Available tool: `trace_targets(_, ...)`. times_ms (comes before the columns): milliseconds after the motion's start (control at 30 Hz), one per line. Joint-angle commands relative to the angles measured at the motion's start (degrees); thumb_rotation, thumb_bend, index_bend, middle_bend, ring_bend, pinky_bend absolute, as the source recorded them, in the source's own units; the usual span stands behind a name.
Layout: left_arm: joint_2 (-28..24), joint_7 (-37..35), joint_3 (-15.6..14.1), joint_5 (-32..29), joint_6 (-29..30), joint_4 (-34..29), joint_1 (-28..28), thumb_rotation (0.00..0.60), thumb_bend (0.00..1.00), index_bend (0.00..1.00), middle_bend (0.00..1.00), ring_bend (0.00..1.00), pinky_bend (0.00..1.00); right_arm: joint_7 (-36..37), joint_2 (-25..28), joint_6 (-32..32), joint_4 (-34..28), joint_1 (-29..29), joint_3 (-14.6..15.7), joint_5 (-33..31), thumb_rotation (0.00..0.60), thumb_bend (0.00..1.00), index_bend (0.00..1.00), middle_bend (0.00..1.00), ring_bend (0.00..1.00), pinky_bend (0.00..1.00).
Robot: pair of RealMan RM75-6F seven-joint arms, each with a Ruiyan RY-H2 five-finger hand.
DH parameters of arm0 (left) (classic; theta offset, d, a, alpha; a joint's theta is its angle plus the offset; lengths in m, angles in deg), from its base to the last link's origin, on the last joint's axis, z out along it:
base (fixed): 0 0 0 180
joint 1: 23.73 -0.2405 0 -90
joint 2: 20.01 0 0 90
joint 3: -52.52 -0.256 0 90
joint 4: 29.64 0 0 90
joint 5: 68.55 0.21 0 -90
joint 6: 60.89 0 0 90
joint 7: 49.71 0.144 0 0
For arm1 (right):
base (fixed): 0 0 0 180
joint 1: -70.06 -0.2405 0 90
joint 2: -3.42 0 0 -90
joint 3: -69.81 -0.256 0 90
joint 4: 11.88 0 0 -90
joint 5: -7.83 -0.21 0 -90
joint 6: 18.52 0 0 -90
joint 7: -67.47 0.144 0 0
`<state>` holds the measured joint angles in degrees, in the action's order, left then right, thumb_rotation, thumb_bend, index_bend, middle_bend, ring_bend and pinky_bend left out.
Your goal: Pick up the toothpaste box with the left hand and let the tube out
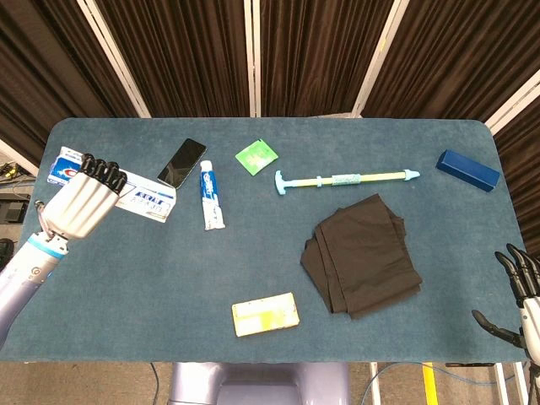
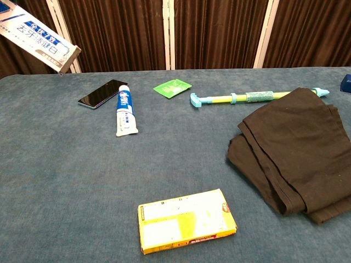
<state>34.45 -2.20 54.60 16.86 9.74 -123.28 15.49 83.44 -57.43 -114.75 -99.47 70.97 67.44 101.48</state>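
My left hand (image 1: 81,202) holds the white and blue toothpaste box (image 1: 142,201) up in the air over the table's left side, tilted with its open end down to the right. In the chest view the box (image 2: 38,43) shows at the top left corner and the hand itself is out of frame. The toothpaste tube (image 1: 210,196) lies on the cloth next to the black phone (image 1: 181,163); the tube (image 2: 124,113) is out of the box and apart from it. My right hand (image 1: 521,291) hangs open off the table's right front corner.
A green sachet (image 1: 256,155), a long teal and yellow toy water pump, a blue box (image 1: 468,170) at the far right, a folded black cloth (image 1: 364,253) and a yellow box (image 1: 265,314) near the front edge lie on the blue table (image 1: 169,278).
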Motion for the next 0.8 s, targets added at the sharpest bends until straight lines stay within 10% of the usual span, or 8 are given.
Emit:
trace_targets(33,-0.5,-2.1,0.5,-0.8,0.7,-0.8,-1.1,0.6,0.48,0.49,0.31,0.34,0.34,-0.1,0.0,0.1,-0.1,0.0,0.0,0.0,0.6,0.06,0.09,0.0,0.0,0.0)
trace_targets(800,17.1,-19.7,-0.6,-9.5,-4.9,-4.0,-6.2,0.6,0.46,0.4,0.25,0.29,0.3,-0.9,-0.2,0.1,-0.2,0.0,0.1,0.3,0.6,0.06,0.09,0.0,0.0,0.0)
